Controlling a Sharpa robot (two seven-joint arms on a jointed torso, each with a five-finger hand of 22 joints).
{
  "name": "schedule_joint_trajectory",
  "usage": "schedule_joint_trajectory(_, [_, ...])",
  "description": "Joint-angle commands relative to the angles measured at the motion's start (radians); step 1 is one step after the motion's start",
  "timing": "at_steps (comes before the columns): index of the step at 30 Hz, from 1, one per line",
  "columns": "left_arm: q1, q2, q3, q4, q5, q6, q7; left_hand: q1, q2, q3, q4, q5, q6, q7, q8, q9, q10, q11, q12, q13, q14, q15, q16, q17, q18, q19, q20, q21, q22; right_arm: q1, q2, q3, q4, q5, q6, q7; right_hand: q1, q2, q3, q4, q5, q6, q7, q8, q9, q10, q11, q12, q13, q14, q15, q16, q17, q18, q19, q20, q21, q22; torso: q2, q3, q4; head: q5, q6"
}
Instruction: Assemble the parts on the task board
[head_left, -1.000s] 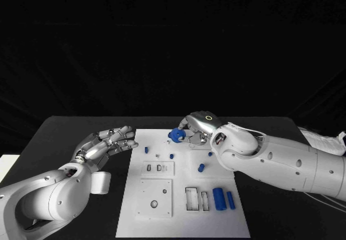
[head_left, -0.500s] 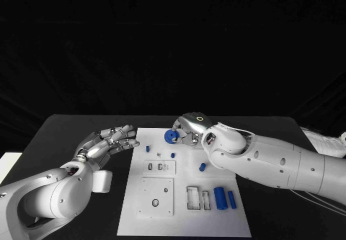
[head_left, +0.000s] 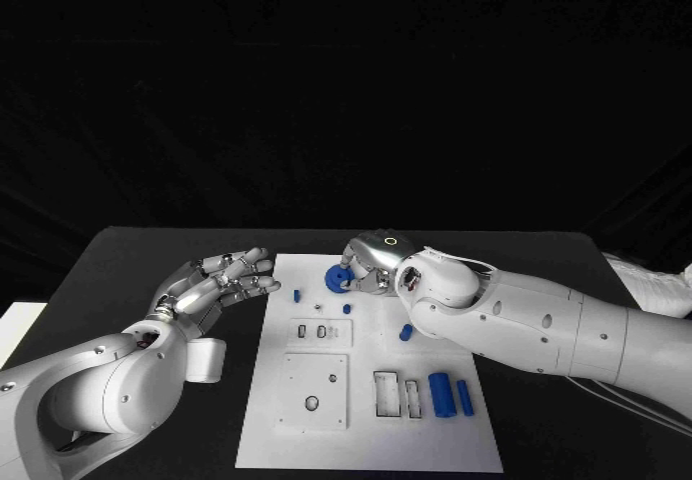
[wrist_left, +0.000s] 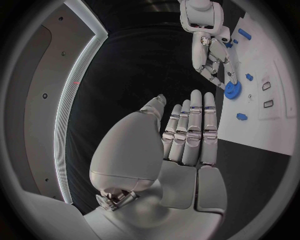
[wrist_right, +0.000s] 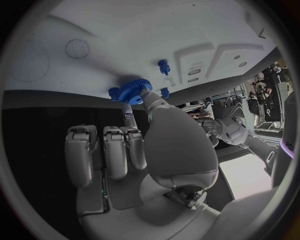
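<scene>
Head view: the white task board (head_left: 368, 420) lies on the black worktop (head_left: 130, 270). At the board's far edge the right robot hand (head_left: 372, 262) pinches a blue gear (head_left: 336, 279). Two blue cylinders (head_left: 441, 394) lie side by side at the board's near right, and three small blue pegs (head_left: 297, 296) stand nearer the gear. Just off the board's left edge, the left robot hand (head_left: 219, 283) holds nothing, fingers loosely apart.

Left wrist view: left robot hand (wrist_left: 187, 135) flat with fingers extended, well apart from the gear (wrist_left: 232, 90).

Right wrist view: the gear (wrist_right: 132, 90) is clamped at the fingertips (wrist_right: 145, 95) of the right robot hand (wrist_right: 153, 145), against the board (wrist_right: 125, 40).
</scene>
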Motion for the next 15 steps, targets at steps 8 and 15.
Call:
schedule_joint_trajectory(8, [0.001, 0.001, 0.001, 0.002, -0.005, 0.02, 0.004, 0.01, -0.002, 0.003, -0.004, 0.001, -0.006, 0.004, -0.007, -0.002, -0.007, 0.001, -0.005, -0.001, -0.007, 0.0, -0.004, 0.002, 0.012, -0.003, 0.002, -0.005, -0.001, -0.002, 0.005, -0.002, -0.007, -0.011, 0.039, 0.005, -0.052, -0.025, -0.009, 0.01, -0.028, -0.017, 0.012, -0.025, -0.004, 0.102, 0.006, 0.003, 0.263, 0.101, 0.0, 0.002, 0.248, -0.014, 0.059, -0.001, 0.0, 0.156, 0.0, 0.0001, -0.0016, -0.002, -0.001])
schedule_joint_trajectory(15, [0.001, 0.0, 0.001, 0.002, -0.005, 0.02, 0.002, 0.01, -0.002, 0.003, -0.004, 0.001, -0.006, 0.004, -0.007, -0.002, -0.008, 0.001, -0.005, -0.001, -0.007, 0.0, -0.005, 0.002, 0.012, -0.003, 0.002, -0.005, -0.001, -0.002, 0.005, -0.003, -0.01, -0.008, 0.026, -0.003, -0.143, -0.059, -0.082, 0.116, -0.091, -0.106, 0.04, -0.075, -0.023, 0.098, 0.032, -0.006, 0.258, 0.099, 0.024, -0.001, 0.24, -0.012, 0.054, 0.02, -0.006, 0.145, 0.0, 0.0005, -0.0011, -0.005, 0.002])
